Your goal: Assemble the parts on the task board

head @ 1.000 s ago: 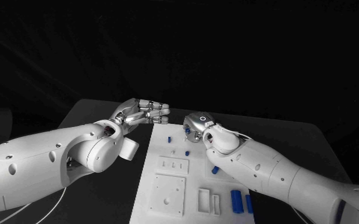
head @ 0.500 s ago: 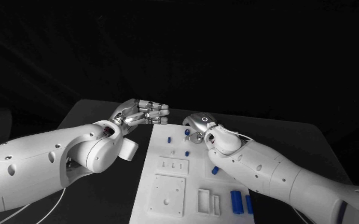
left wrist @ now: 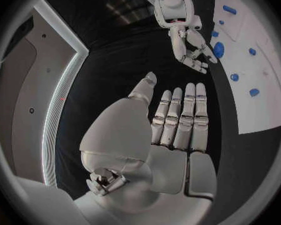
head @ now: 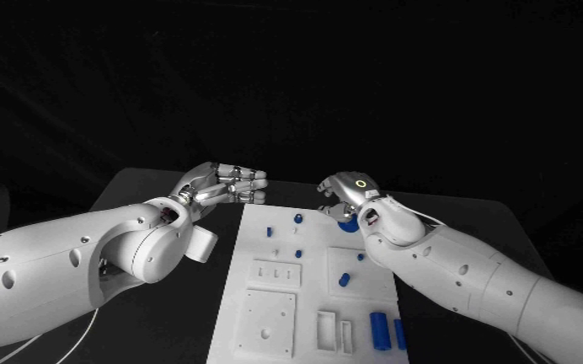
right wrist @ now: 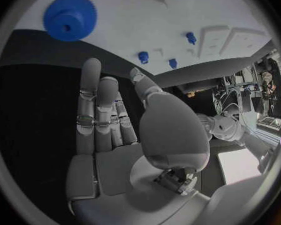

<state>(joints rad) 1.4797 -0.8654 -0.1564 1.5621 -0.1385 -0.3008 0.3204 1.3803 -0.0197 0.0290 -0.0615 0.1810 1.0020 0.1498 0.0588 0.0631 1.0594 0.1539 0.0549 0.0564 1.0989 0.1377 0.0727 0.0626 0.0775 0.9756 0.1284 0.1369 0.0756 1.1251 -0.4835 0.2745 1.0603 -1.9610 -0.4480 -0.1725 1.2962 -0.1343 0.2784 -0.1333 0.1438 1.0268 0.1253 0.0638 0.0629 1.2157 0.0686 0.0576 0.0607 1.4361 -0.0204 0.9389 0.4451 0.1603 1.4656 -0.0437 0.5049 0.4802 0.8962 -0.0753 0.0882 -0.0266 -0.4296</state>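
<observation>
Table (head: 146,187) is black, in a dark room. Task board (head: 274,313) lies between both hands. Left hand (head: 225,185) released, fingers straight. Right hand (head: 346,200) released, just above a blue gear (right wrist: 70,17).

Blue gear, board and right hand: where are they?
blue gear (right wrist: 70,17), right wrist view, on its flat face
board (head: 274,319), head view, on a bare white part
right hand (head: 349,194), head view, on its back
</observation>
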